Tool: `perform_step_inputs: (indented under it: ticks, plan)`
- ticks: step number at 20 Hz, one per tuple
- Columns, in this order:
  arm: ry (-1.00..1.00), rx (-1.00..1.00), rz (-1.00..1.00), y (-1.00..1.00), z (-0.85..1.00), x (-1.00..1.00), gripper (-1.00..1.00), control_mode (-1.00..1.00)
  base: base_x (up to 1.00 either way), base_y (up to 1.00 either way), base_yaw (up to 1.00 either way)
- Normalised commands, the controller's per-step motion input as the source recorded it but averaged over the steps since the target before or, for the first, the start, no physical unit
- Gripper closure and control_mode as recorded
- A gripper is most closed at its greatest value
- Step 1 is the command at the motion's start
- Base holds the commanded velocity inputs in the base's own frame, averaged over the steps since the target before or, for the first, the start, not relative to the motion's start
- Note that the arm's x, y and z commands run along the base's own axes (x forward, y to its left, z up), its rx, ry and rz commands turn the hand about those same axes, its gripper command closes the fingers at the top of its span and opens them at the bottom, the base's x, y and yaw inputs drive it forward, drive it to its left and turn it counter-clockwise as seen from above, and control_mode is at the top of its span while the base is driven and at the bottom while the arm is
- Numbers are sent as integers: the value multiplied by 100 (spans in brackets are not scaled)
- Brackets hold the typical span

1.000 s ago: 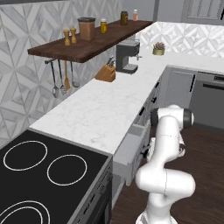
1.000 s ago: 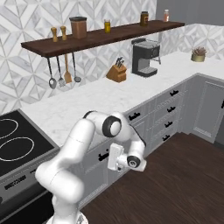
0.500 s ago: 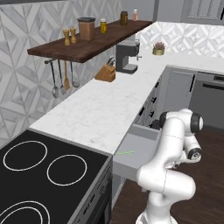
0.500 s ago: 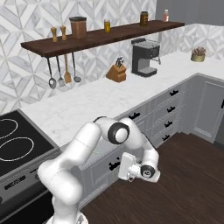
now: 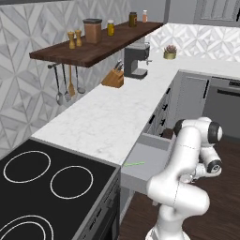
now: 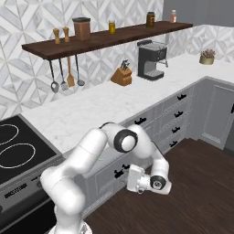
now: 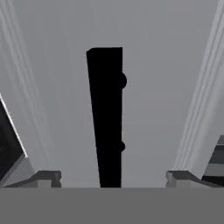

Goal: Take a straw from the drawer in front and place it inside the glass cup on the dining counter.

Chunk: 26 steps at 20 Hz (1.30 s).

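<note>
The drawer (image 5: 149, 157) stands pulled out from under the white worktop, its plain grey inside showing. On its floor near the left side lies the thin light-green straw (image 5: 134, 163). In the right base view my gripper (image 6: 125, 175) is low in front of the drawer front (image 6: 109, 170), facing it. The hand view has the dark handle (image 7: 105, 118) running up the middle of the grey front, and my gripper (image 7: 113, 177) is open, its fingertips (image 7: 49, 176) wide on either side and clear of the handle. The glass cup and dining counter are out of view.
A black cooktop (image 5: 42, 187) lies left of the drawer. The white worktop (image 5: 112, 117) carries a knife block (image 5: 112, 79) and coffee machine (image 5: 137, 61) under a wooden shelf (image 5: 93, 47). Narrower stacked drawers (image 6: 176, 121) run along the right. Dark wood floor (image 6: 196, 196) spreads behind the hand.
The drawer has slid out from partly open to wide open as the hand pulled back. The jaws, shut on the handle before, have now spread open off it.
</note>
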Motion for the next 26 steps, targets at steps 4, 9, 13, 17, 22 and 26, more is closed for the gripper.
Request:
perform_step_inputs:
  ticks: [4, 9, 13, 17, 22, 26]
  plan:
    - [-28, -9, 0, -30, 44, -53, -100, -100, 0, 0, 0]
    - [-18, -14, 0, -11, 70, -38, -100, -100, 0, 0, 0]
    - [-18, -21, 0, 0, 97, -18, -100, -100, 0, 0, 0]
    - [-14, -21, 0, 5, 94, -2, -100, -100, 0, 0, 0]
    - [-7, -21, 0, 20, 84, 0, -100, -100, 0, 0, 0]
    - [0, -23, 0, 42, 69, 3, -100, -100, 0, 0, 0]
